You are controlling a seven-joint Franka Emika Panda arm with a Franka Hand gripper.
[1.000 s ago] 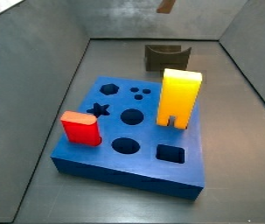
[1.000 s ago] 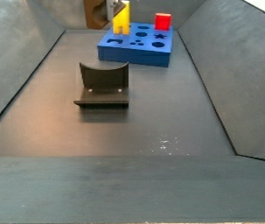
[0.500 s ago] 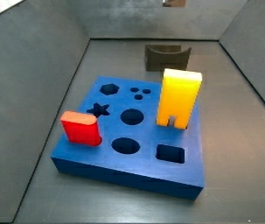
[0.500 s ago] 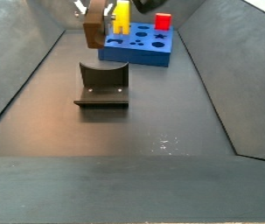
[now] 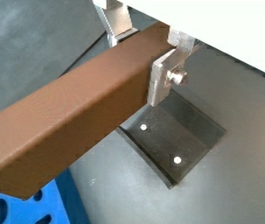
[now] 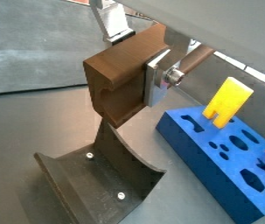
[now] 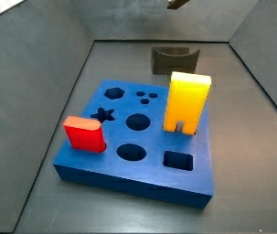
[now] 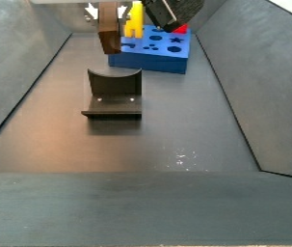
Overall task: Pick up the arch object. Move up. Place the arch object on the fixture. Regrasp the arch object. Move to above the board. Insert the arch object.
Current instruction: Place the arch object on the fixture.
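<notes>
Seen in both wrist views, the small flat brown arch object (image 5: pixel 70 109) is a smooth, matte, sharp-edged block, pinched between the tool's (image 6: pixel 135 54) flat silver finger plates (image 5: pixel 163 73). In a side view the block (image 8: pixel 108 36) hangs in the air above and just beyond the fixture (image 8: pixel 112 95), a dark grey-olive squat bracket with a concave hollow that stands on the grey floor (image 8: pixel 135 154). Half a second ago the block hung at almost the same spot; it now sits slightly lower. Farther back, toward twelve o'clock, lies the thick blue square board (image 8: pixel 157 54) with star, round and square cut-outs, bearing a tall yellow notched block (image 7: pixel 187 102) and a red block (image 7: pixel 84 133), both upright and glossy-smooth, unmoved.
</notes>
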